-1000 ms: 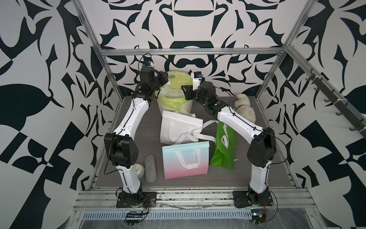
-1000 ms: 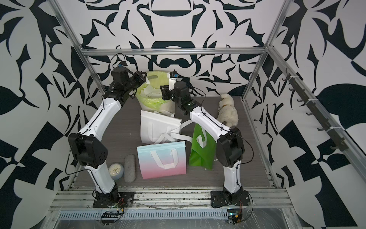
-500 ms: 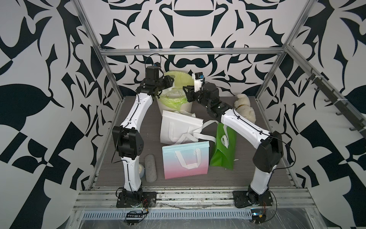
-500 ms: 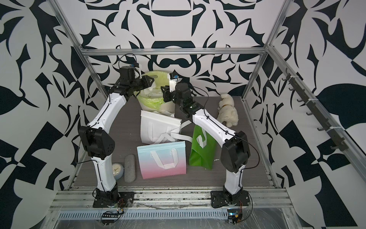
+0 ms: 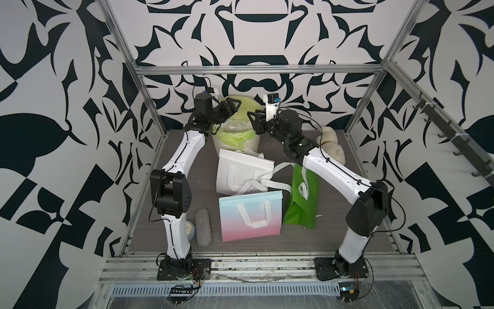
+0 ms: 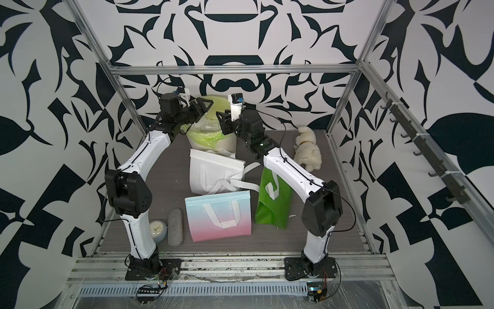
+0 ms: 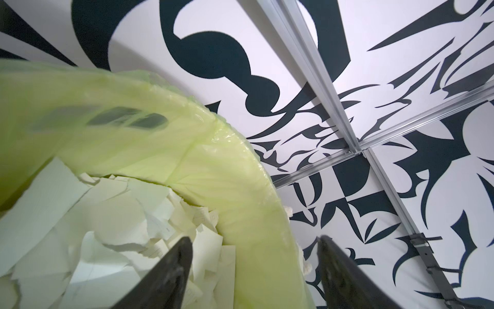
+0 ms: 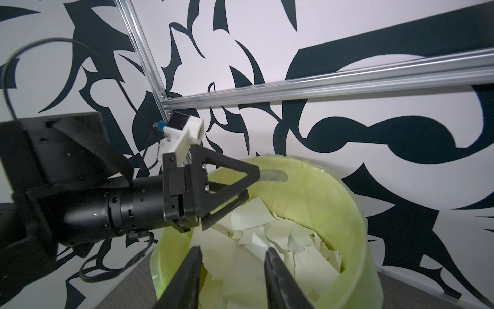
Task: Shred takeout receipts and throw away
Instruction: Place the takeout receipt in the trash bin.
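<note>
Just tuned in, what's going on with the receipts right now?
Both arms reach over the green-lined bin at the far end of the table. The left gripper and the right gripper are both open, with nothing between their fingers. Torn white receipt scraps fill the bin.

The takeout receipts (image 8: 270,235) are torn white scraps, jagged-edged and mostly blank, a few faintly printed. They are heaped loosely inside the green-lined bin (image 8: 334,192). The pile lies below both the left jaws and the right jaws — touching neither — with one larger piece (image 7: 40,200) leaning against the liner wall.
</note>
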`<state>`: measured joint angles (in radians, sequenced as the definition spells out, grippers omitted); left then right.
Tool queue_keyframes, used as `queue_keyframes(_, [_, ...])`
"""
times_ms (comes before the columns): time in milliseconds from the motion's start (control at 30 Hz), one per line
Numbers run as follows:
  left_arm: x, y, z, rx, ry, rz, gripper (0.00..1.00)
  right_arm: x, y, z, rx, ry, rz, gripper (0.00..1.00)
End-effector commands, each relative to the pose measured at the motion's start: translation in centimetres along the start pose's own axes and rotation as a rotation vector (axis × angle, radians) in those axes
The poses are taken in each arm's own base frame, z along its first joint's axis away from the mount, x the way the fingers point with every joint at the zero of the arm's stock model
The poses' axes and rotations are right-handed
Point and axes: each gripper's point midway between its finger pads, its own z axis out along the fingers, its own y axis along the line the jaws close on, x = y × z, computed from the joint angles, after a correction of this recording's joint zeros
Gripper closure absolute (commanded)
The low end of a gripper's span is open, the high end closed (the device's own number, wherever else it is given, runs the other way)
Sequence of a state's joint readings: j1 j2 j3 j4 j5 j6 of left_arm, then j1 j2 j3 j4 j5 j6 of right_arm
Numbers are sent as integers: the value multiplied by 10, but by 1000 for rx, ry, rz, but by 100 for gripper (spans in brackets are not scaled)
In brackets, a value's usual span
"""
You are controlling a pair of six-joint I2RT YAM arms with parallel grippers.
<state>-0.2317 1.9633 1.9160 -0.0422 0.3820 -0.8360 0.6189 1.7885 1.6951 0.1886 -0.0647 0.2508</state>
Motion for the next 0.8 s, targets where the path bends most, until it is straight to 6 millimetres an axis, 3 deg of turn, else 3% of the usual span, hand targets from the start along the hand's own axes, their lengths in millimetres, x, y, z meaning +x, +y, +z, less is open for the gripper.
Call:
queue_keyframes(0, [-28,-38,-28,71,-110,-22,33,-26,15,0,-56,-70,31,59])
queue_keyframes(33, [-28,-42,-31,107,-115,-46,43,-25,16,3,-65,-65,32,60])
queue_keyframes(133, [-26,-49,-33,174,-105,-114,47,-22,26,8,-130,-62,45,60])
queue_keyframes(400, [-19,-60,-33,281,-35,-252,33,-32,36,-2,-189,-129,47,60])
queue_keyframes(567, [-17,-61,-32,302,-15,-300,33,-47,48,-16,-254,-200,38,59])
queue_keyframes(767, [-14,-54,-29,279,-11,-322,34,-55,63,-12,-298,-217,68,59])
